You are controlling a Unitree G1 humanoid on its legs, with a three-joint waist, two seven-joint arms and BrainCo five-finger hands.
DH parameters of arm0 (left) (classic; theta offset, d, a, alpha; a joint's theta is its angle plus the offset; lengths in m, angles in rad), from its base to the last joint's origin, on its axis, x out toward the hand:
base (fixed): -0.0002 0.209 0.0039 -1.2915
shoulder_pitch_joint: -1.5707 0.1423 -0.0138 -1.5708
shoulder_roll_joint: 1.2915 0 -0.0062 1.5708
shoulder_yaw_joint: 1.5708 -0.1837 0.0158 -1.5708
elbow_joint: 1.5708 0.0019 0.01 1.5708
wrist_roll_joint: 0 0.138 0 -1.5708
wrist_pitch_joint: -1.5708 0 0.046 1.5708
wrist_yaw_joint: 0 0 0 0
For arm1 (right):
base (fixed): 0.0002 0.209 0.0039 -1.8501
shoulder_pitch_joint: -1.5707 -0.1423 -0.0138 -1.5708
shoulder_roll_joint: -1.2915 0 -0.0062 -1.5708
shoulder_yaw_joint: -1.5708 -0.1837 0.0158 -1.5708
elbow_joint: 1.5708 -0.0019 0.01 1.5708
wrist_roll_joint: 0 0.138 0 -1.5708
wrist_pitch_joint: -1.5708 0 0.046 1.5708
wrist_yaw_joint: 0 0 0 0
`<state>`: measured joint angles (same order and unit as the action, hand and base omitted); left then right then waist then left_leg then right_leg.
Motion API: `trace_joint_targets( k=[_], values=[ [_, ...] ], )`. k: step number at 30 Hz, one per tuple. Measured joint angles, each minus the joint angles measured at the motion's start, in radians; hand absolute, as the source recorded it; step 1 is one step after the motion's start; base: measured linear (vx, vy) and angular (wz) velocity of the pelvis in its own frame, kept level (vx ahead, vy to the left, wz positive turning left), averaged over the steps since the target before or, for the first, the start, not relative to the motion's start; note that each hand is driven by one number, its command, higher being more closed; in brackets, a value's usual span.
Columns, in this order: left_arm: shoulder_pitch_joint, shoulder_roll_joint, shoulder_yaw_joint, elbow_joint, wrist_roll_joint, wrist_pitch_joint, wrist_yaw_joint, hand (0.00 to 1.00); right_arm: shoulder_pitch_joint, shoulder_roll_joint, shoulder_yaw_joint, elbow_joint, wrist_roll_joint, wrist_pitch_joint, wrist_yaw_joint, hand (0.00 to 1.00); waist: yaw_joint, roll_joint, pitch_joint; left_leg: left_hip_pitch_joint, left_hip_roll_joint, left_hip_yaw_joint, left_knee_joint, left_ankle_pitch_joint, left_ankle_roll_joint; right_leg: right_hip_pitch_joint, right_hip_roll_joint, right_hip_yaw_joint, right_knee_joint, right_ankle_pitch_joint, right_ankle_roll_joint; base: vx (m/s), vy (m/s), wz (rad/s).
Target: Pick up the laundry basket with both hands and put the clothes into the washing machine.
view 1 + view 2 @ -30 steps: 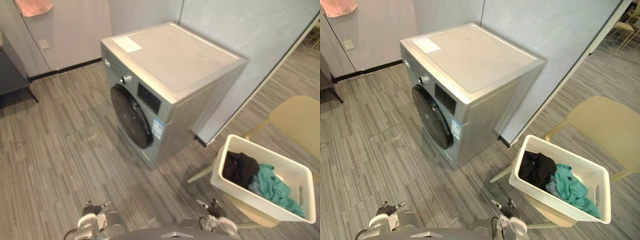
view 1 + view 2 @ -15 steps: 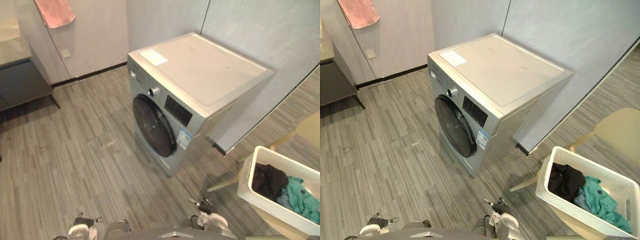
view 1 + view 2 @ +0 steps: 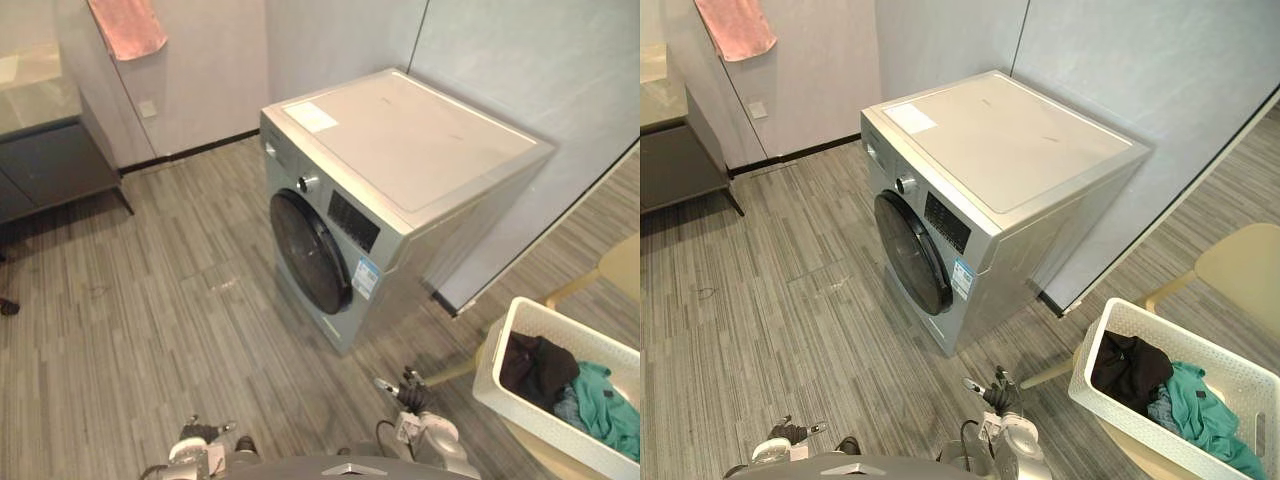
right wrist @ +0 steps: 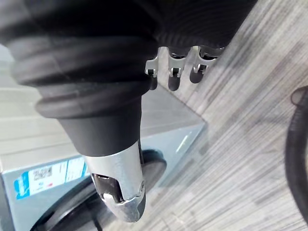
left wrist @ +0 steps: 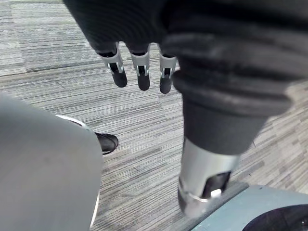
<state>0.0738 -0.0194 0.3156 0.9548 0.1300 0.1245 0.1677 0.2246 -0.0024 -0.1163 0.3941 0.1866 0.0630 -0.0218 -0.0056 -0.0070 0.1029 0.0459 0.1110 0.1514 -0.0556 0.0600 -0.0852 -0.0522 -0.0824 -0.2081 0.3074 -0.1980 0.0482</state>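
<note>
Grey plank flooring (image 3: 150,300) is running under one washing machine (image 3: 400,200), which is standing against the pale wall with its round door (image 3: 912,255) closed. Over the last second the whole view has been swinging, so the machine is now sitting further right and the laundry basket (image 3: 1110,395) is sliding toward the edge. That is the head camera moving; the things themselves are not shifting. For the task, this is probably meaning the robot is looking over the machine first, with the basket not yet lifted.

Right of the machine, one white basket is resting on one beige chair (image 3: 1240,270), holding two garments I can make out: a black one (image 3: 1128,368) and a teal one (image 3: 1200,415). In front of the machine, the left hand (image 3: 205,445) and the right hand (image 3: 415,395) are hanging low, fingers loose and grasping nothing. Left of the machine, one pink towel (image 3: 735,25) is hanging on the wall above one dark cabinet (image 3: 50,170).
</note>
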Motion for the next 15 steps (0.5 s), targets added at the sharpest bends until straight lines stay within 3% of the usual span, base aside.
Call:
trace_joint_targets(
  k=[4,11,15],
  values=[
    [-0.001,-0.001,0.018,0.0,0.0,0.0,0.0,0.0,-0.006,-0.015,0.1,-0.179,-0.078,-0.003,0.001,0.0,-0.001,0.007,-0.001,-0.045,-0.018,-0.005,-0.027,0.014,0.017,-0.034,-0.014,0.001,-0.034,0.024,0.006,-0.01,0.072,0.06],
    [-0.019,-0.001,-0.005,0.001,0.004,0.0,0.001,0.0,-0.118,-0.049,0.257,-0.19,-0.116,-0.016,0.035,0.0,0.015,0.037,0.015,-0.117,-0.03,-0.02,-0.022,0.023,0.02,-0.064,-0.014,-0.012,-0.11,0.083,0.017,0.07,0.031,0.07],
    [-0.037,0.002,-0.014,0.0,0.009,0.0,0.008,0.0,-0.21,-0.049,0.311,-0.19,-0.11,-0.016,0.035,0.0,0.032,0.038,0.03,-0.153,-0.031,-0.027,-0.021,0.024,0.02,-0.085,-0.001,-0.009,-0.143,0.106,0.016,0.1,0.005,0.03]
  ],
)
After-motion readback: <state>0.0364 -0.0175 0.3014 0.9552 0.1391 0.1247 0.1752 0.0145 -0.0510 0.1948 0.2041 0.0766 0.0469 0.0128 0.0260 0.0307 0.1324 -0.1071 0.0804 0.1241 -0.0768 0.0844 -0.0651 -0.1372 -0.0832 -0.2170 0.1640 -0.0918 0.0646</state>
